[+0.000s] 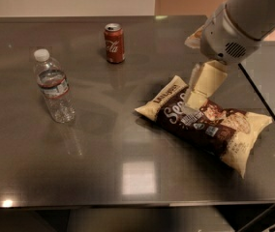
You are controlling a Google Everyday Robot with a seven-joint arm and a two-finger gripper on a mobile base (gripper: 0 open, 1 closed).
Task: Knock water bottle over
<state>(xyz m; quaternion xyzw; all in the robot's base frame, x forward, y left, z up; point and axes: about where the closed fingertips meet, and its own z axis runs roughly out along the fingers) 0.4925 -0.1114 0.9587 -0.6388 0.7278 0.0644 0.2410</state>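
Water bottle (54,88) upright at left of table (128,178), cap on; knock-over not yet done. Red can (114,43) upright, farther back, left of centre. Snack bag (210,127) flat at right. Gripper (195,93) over bag's far-left end, well apart from bottle; contact with bag unclear; opening: cannot tell. Remaining, by judgement: cross leftward, push bottle.
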